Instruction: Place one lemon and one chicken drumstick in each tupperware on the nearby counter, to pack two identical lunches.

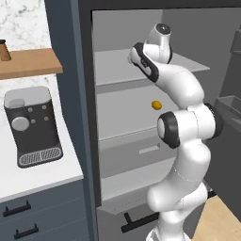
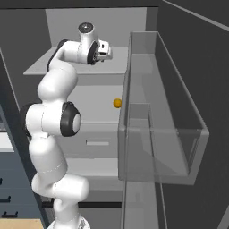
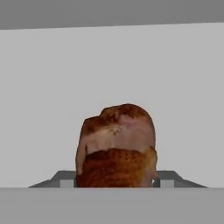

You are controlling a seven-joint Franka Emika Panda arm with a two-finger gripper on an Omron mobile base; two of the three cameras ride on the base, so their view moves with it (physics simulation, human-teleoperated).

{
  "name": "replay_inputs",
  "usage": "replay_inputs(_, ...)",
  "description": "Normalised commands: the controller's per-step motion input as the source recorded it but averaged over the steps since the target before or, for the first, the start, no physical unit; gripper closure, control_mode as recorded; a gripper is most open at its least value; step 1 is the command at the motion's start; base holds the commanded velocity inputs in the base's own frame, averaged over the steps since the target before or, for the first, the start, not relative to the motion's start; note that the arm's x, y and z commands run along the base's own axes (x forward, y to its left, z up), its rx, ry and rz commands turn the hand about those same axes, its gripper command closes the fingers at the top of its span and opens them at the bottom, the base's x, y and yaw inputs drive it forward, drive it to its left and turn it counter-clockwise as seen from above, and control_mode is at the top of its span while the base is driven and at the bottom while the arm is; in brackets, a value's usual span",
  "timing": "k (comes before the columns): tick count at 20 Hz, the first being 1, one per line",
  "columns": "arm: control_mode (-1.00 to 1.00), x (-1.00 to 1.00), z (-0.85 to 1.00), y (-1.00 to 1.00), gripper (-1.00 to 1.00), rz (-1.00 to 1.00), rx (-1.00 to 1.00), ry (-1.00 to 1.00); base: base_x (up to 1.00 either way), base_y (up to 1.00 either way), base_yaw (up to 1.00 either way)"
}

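My fingers (image 3: 159,180) flanked the chicken drumstick (image 3: 117,146) on the fridge shelf (image 3: 183,109), grip unconfirmed; best squeezed squarely across its thick end.

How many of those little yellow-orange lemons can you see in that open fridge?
1. The small yellow-orange oval lemon sits alone on a middle grey fridge shelf, beside the white arm. Another may be hidden behind the arm or the door bin.
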Motion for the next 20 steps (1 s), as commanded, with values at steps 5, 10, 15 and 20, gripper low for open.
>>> replay_inputs(5, -1.00, -0.45, -0.70, -0.25, 1.00, 0.00, -0.02, -0.57, 0.00, 0.00, 0.00)
replay_inputs(10, -1.00, -0.57, -0.03, -0.01, 1.00, -0.01, 0.01, -0.44, 0.00, 0.00, 0.00)
replay_inputs(15, -1.00, -1.00, 1.00, -0.37, 1.00, -0.08, 0.11, 0.33, 0.00, 0.00, 0.00)
replay_inputs(20, -1.00, -1.00, 0.49, -0.17, 1.00, -0.06, 0.03, 0.39, 0.00, 0.00, 0.00)
